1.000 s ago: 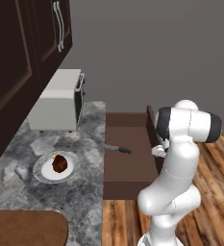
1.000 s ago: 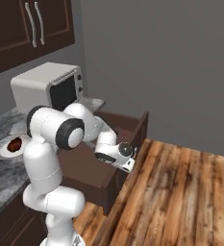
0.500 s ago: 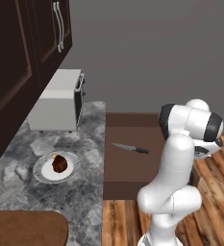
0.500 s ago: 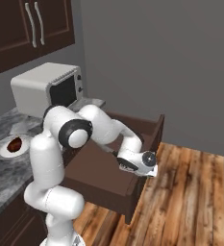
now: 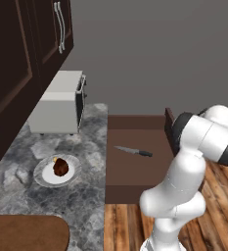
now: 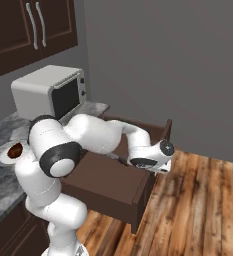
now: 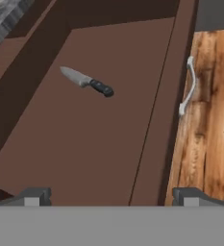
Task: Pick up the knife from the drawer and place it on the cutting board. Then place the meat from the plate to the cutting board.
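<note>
The dark brown drawer (image 5: pixel 135 171) (image 6: pixel 105 182) (image 7: pixel 94 144) stands pulled out from the counter. On its floor lies the knife (image 5: pixel 133 151) (image 7: pixel 87 81), silver blade and dark handle, flat and alone. My gripper (image 7: pixel 112 197) (image 6: pixel 148 164) hovers open and empty above the drawer's front panel (image 7: pixel 173 96), with the knife ahead of it toward the drawer's back. On the counter the white plate (image 5: pixel 43 177) (image 6: pixel 0 156) carries the meat (image 5: pixel 60 167) (image 6: pixel 15 149). The reddish-brown cutting board (image 5: pixel 25 233) lies at the counter's near end.
A white toaster oven (image 5: pixel 59 103) (image 6: pixel 48 92) stands at the back of the grey stone counter (image 5: pixel 81 196). Dark cabinets (image 5: pixel 22 54) hang above. A silver handle (image 7: pixel 188 86) sits on the drawer's outer face. Wooden floor (image 6: pixel 198 200) lies beyond the drawer.
The drawer has slid out from well open to a bit wider, uncovering the rest of the knife. My hand travelled outward with the front panel and now sits slightly above it, still open.
</note>
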Robot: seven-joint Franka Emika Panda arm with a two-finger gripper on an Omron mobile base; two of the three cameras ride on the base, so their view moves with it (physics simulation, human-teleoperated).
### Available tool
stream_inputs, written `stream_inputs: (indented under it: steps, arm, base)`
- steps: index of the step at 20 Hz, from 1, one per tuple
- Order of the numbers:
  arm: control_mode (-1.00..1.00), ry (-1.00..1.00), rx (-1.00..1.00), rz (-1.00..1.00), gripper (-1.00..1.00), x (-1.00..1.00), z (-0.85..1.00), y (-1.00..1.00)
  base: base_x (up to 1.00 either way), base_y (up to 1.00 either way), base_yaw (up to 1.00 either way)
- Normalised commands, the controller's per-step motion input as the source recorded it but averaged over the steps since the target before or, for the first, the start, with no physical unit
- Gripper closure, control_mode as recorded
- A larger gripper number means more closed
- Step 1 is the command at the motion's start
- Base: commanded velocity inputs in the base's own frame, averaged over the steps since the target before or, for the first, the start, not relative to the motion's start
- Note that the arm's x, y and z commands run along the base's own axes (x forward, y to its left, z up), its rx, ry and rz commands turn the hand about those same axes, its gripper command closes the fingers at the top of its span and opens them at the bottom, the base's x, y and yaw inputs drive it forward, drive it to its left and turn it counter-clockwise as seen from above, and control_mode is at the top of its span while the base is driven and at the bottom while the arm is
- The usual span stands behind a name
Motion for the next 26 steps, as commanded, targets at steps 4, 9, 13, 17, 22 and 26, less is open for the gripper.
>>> stream_inputs:
  steps: [4, 9, 13, 17, 22, 26]
  arm:
    - [-1.0, -0.02, -0.05, 0.08, -1.0, -0.08, 0.41, 0.21]
    - [-1.0, -0.04, -0.22, 0.09, -1.0, -0.03, 0.01, 0.5]
    - [-1.0, -0.02, -0.25, 0.11, -1.0, 0.02, 0.07, 0.58]
    - [-1.0, 0.0, -0.19, 0.15, -1.0, 0.18, 0.09, 0.49]
    - [-1.0, 0.03, -0.05, 0.19, -1.0, 0.3, 0.09, 0.27]
    - [-1.0, 0.07, -0.01, 0.24, -1.0, 0.35, 0.0, 0.09]
  base:
    - [0.0, 0.0, 0.0]
    - [0.0, 0.0, 0.0]
    - [0.0, 0.0, 0.0]
    - [0.0, 0.0, 0.0]
    - [0.0, 0.0, 0.0]
    - [0.0, 0.0, 0.0]
